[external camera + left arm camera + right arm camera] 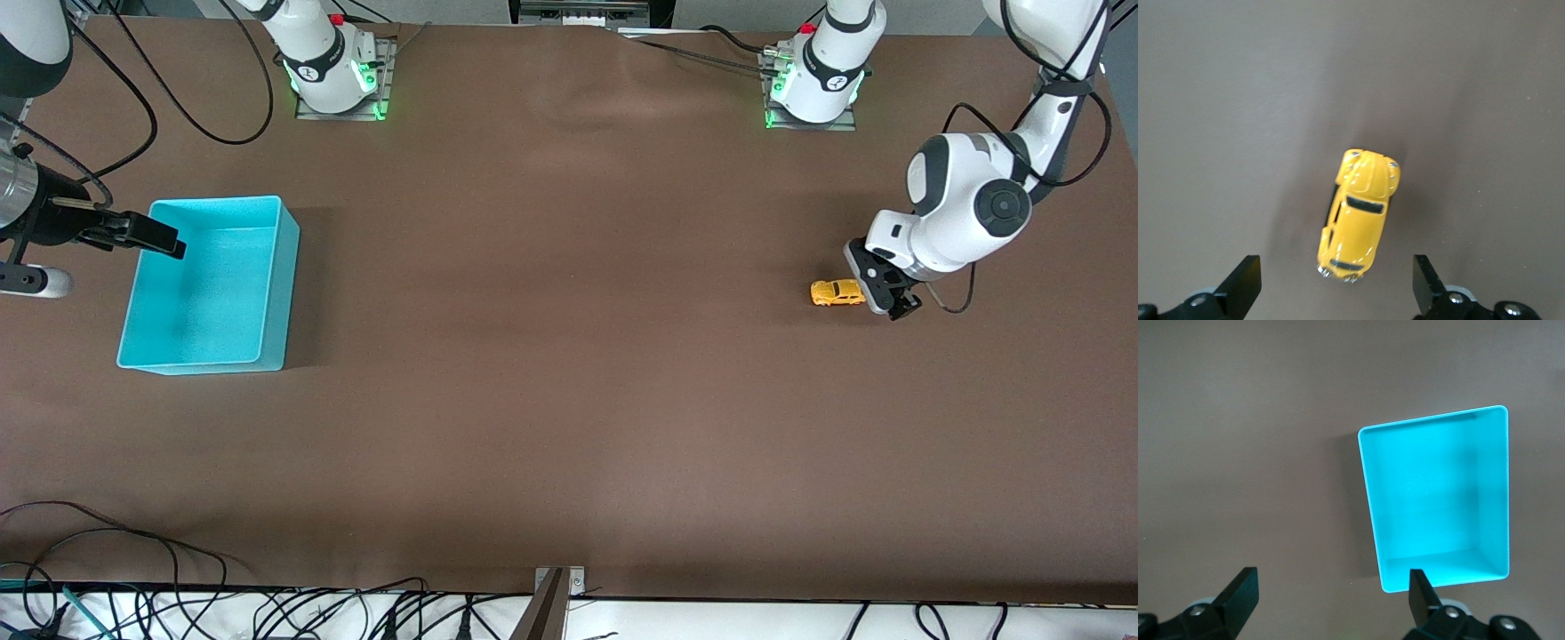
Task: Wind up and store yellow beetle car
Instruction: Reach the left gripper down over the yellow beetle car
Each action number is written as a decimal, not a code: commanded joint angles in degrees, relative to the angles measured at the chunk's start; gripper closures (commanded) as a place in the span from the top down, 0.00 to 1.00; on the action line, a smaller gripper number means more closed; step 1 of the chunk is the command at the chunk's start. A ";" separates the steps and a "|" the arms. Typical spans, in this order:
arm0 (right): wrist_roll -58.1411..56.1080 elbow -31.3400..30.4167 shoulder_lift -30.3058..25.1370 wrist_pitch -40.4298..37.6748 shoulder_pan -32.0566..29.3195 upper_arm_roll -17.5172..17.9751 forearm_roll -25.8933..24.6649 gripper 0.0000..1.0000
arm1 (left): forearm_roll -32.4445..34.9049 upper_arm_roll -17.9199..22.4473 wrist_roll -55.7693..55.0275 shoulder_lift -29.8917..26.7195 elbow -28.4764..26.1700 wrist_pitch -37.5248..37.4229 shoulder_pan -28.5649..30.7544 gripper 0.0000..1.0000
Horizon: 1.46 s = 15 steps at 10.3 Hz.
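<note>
Bench (569,400): matte brown, uniform, faint creases toward the arm bases. Two base plates with green lights along the 12 o'clock edge of the front view. Loose black cables (133,569) piled off the bench edge at 7 o'clock.

Yellow beetle car (837,292): on its wheels on the bench toward the left arm's end, at about 3 o'clock in the front view. Lengthwise along the bench. Nothing touching it.

Left end effector (889,289): low, just beside the car on the side toward the left arm's end of the bench. Fingers spread wide, holding nothing. Left wrist view: yellow beetle car (1359,215) on bare brown surface, both black fingertips (1245,283) well clear of its sides, the gap far wider than the body.

Right end effector (164,240): over the rim of the turquoise bin (271,293) at the right arm's end, at about 9 o'clock in the front view. Spread wide, empty. Right arm waiting.

Turquoise bin: open-topped, rectangular, nothing seen inside.

View differences: left wrist view alone shows the car's bright trim at one end; front view gives a small yellow shape with dark windows. Right wrist view looks straight down into the turquoise bin (1485,433), bare floor and all four walls visible, fingertips (1241,590) at the frame edge. Only the front view shows both arms together, well apart.
</note>
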 commanded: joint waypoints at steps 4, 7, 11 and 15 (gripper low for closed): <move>0.16 -0.03 -0.34 -0.08 0.45 -0.15 1.11 1.00 | 1.20 0.21 6.92 0.10 -4.06 6.73 -0.59 1.00; 0.15 -0.03 -0.34 -0.17 0.37 -0.15 1.11 1.00 | 1.12 0.29 11.22 3.18 -4.85 10.86 -1.20 1.00; -0.02 -0.03 -0.34 -0.17 0.37 -0.15 1.11 1.00 | 1.11 0.21 11.58 3.27 -4.86 10.88 -1.29 0.85; -0.11 -0.12 -0.34 -0.25 0.37 -0.24 1.11 1.00 | 1.20 0.21 12.37 3.09 -4.77 10.79 -1.38 0.10</move>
